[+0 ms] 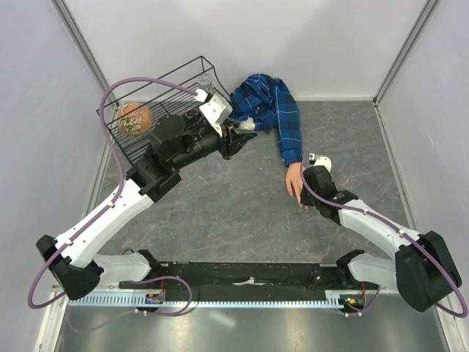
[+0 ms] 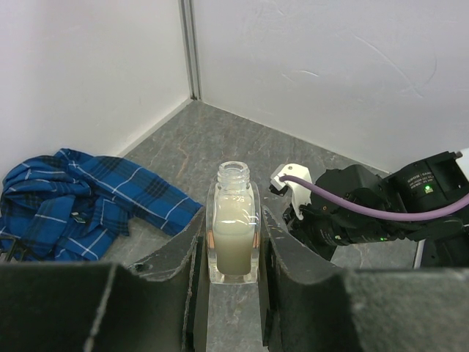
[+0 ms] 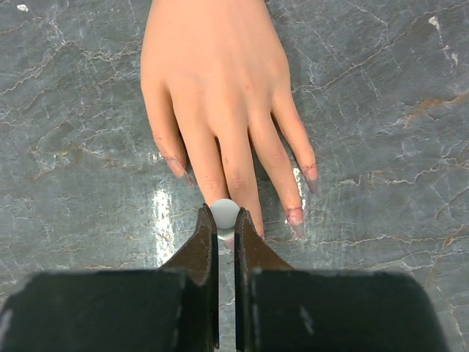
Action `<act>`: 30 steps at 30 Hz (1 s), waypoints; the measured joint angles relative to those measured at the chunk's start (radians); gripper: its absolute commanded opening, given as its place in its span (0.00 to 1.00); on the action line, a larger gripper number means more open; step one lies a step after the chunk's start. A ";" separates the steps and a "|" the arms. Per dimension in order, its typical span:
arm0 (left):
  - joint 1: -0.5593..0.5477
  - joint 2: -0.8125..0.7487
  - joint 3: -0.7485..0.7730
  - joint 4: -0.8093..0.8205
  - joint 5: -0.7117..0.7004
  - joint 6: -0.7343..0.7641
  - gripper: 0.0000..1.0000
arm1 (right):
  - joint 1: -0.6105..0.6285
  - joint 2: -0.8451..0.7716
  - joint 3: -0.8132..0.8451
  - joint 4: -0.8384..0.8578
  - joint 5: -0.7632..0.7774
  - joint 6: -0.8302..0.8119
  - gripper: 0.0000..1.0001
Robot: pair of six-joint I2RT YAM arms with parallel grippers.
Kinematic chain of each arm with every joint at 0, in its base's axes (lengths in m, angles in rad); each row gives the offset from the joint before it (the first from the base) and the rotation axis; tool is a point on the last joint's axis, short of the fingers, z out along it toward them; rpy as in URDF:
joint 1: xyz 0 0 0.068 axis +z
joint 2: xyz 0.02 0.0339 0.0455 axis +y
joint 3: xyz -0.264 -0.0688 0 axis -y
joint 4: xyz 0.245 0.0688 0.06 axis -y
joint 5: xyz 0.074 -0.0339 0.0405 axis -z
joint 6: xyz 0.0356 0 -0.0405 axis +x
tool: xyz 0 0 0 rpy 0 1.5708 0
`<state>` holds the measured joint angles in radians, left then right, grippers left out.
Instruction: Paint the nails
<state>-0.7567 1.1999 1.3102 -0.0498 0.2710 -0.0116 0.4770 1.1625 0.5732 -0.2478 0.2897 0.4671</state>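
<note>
Right gripper (image 3: 226, 224) clamps white cap (image 3: 225, 212) over nails (image 3: 295, 215); risk: drift smears skin. Left gripper (image 2: 233, 224) pinches uncapped bottle (image 2: 234, 249); risk: tilt spills polish.

Two arms are counted: the left arm (image 1: 110, 213) and the right arm (image 1: 379, 230). Two grippers are counted: the left gripper (image 2: 233, 246) and the right gripper (image 3: 226, 220). Two purple cables (image 1: 110, 99) are counted, one per arm. One mannequin hand (image 3: 212, 81) is recorded, with one blue plaid sleeve (image 1: 287, 121). Three nails (image 3: 295, 215) are shown uncovered; the remainder cannot be counted. One open bottle (image 2: 233, 235), one white cap (image 3: 225, 212), one wire basket (image 1: 150, 85) and one round brownish object (image 1: 135, 119) are listed.
</note>
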 measured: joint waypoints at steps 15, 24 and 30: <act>0.000 0.015 0.000 0.000 0.002 0.000 0.02 | -0.002 -0.005 -0.022 -0.005 -0.006 0.008 0.00; 0.000 0.018 0.003 0.000 0.003 0.000 0.02 | -0.003 -0.005 -0.023 -0.008 -0.006 0.007 0.00; 0.000 0.018 0.005 0.000 0.004 0.000 0.02 | -0.003 -0.005 -0.023 -0.008 -0.006 0.006 0.00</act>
<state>-0.7567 1.2179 1.3151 -0.0502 0.2752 -0.0116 0.4736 1.1576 0.5507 -0.2558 0.2840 0.4732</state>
